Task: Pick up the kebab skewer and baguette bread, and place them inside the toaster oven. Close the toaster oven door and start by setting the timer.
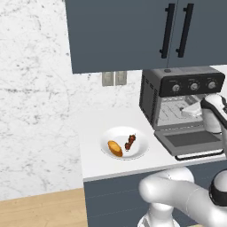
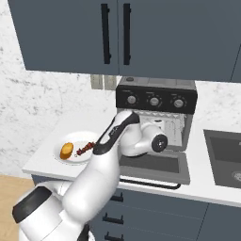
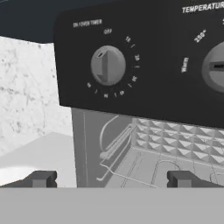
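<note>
The toaster oven (image 1: pixel 152 95) stands at the back of the counter with its door (image 1: pixel 190 140) dropped flat. On a white plate (image 1: pixel 126 155) to its left lie the golden baguette bread (image 1: pixel 115 148) and, beside it, the dark kebab skewer (image 1: pixel 130 142). My gripper (image 3: pixel 111 180) is open and holds nothing. It hovers above the door at the oven's mouth (image 1: pixel 191 111). In the hand view it faces the timer knob (image 3: pixel 107 65) and the wire rack (image 3: pixel 131 162) from close by.
Dark wall cabinets (image 1: pixel 133 31) hang low over the oven. A sink (image 2: pixel 226 155) is sunk into the counter right of the oven. The open door (image 2: pixel 155 165) reaches out to the counter's front edge. A second knob (image 3: pixel 216 68) sits right of the timer.
</note>
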Controlling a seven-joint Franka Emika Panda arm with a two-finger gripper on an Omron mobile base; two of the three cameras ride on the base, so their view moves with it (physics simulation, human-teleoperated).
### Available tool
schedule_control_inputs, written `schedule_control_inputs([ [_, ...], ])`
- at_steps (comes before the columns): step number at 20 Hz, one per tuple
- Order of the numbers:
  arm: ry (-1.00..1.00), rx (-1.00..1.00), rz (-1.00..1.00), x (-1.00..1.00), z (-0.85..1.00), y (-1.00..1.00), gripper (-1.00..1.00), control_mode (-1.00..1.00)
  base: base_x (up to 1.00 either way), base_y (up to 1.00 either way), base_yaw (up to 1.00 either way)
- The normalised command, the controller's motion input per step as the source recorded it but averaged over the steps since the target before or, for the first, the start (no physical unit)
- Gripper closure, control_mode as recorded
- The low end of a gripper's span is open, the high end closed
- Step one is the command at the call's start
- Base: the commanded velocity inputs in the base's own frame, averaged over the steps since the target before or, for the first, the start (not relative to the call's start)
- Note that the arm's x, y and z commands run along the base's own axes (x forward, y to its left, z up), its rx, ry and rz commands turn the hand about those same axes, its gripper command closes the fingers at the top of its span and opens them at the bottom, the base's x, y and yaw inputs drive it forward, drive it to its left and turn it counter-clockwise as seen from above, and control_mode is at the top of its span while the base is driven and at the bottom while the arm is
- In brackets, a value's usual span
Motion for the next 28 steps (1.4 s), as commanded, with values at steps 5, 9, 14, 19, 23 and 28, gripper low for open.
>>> schedule_control_inputs([
  [5, 0.0, 0.0, 0.0, 0.42, -0.25, -0.04, -1.0, -1.0, 0.0, 0.0, 0.0],
  [9, 0.0, 0.0, 0.0, 0.52, -0.14, -0.04, -1.0, -1.0, 0.0, 0.0, 0.0],
  [14, 0.0, 0.0, 0.0, 0.27, -0.25, -0.11, -1.0, -1.0, 0.0, 0.0, 0.0],
  [19, 0.0, 0.0, 0.0, 0.3, -0.19, -0.23, -1.0, -1.0, 0.0, 0.0, 0.0],
  [23, 0.0, 0.0, 0.0, 0.42, -0.07, -0.21, -1.0, -1.0, 0.0, 0.0, 0.0],
  [28, 0.0, 0.0, 0.0, 0.24, -0.43, -0.08, -1.0, -1.0, 0.0, 0.0, 0.0],
])
